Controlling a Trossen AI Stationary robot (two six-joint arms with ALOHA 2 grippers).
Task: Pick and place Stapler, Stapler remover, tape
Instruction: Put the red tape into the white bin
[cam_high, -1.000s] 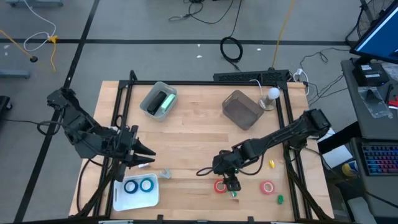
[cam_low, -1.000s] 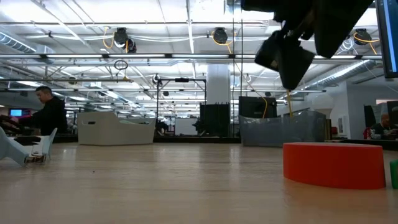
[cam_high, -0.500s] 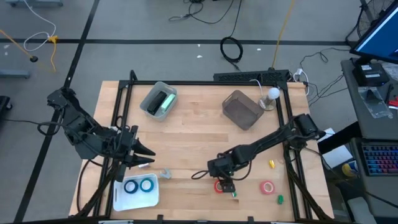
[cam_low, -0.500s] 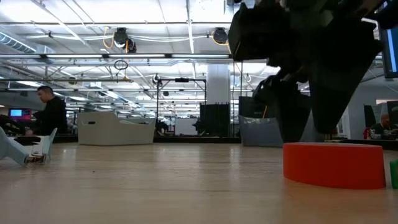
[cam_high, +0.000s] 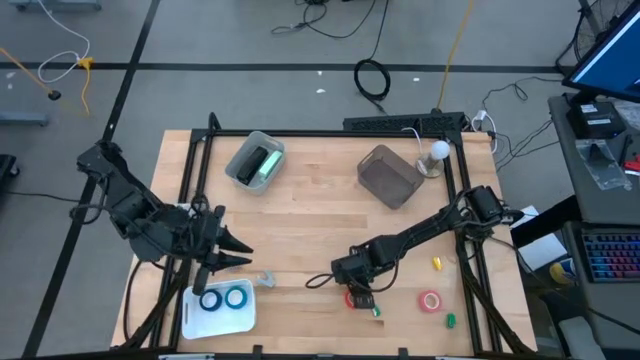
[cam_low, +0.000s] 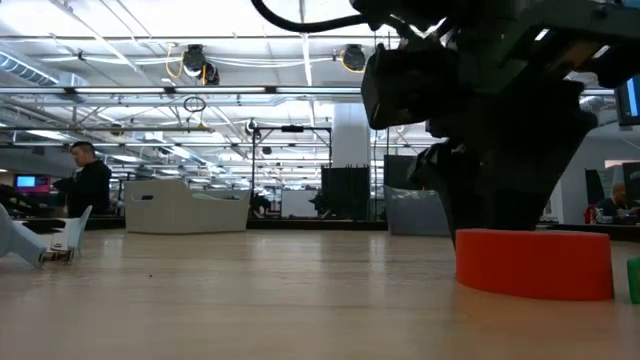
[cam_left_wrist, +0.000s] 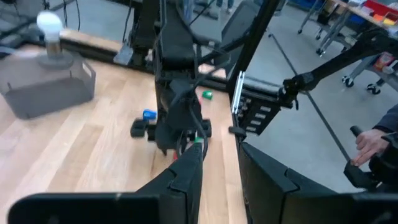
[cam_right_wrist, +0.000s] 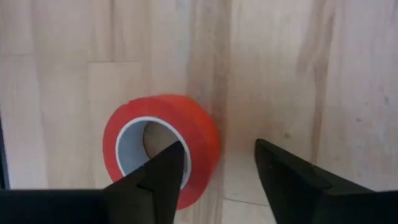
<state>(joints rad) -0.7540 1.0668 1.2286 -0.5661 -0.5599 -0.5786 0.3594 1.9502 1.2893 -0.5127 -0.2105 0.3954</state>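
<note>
- One wooden worktop (cam_high: 320, 220) carries everything.
- My left fingers (cam_high: 236, 252) hover partly open, holding nothing, above the white tray (cam_high: 190, 322) with two blue tape rolls (cam_high: 224, 297).
- My right fingers (cam_right_wrist: 214, 171) straddle one wall of a red tape roll (cam_right_wrist: 198, 134), not yet clamped.
- A second red roll (cam_high: 429, 301) lies nearby.

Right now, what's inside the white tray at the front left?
Two blue tape rolls lie flat side by side in the white tray. The left gripper hovers near the tray's back edge, covering nothing inside.
</note>
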